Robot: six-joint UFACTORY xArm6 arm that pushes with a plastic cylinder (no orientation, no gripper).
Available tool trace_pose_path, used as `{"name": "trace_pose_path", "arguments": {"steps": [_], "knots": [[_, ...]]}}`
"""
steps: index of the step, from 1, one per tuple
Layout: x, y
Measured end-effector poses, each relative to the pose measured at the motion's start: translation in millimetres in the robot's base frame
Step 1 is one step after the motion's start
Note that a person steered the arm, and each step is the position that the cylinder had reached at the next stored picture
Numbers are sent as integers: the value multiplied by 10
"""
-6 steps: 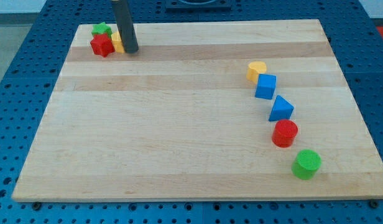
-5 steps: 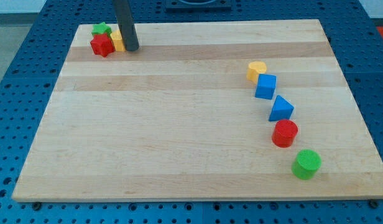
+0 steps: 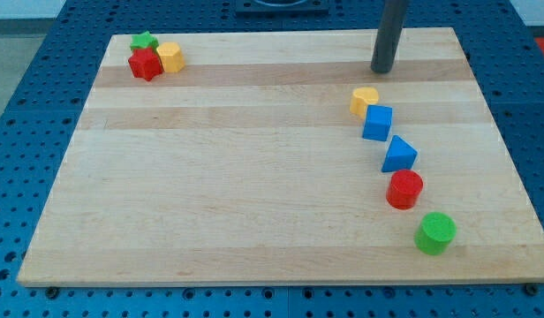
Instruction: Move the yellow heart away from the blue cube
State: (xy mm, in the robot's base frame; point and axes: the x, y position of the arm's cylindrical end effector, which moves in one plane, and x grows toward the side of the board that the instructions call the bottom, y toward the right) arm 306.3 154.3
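Yellow heart sitting just below my tip, touching the blue cube

My tip [image 3: 381,70] is standing on the wooden board [image 3: 254,177], a bare rod with no claw to open or close. The yellow heart [image 3: 364,100] is lying near it, toward the view's bottom and slightly left: glossy, rounded, unmarked, pressing against the blue cube [image 3: 377,123] just beyond. No writing is showing anywhere.
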Motion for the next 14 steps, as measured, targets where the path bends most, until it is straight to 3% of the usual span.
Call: {"name": "trace_pose_path", "arguments": {"steps": [2,4,6,10,12,14], "knots": [[489,147],[527,93],[536,-673],[913,-430],[1201,-880],[1194,-1070]]}}
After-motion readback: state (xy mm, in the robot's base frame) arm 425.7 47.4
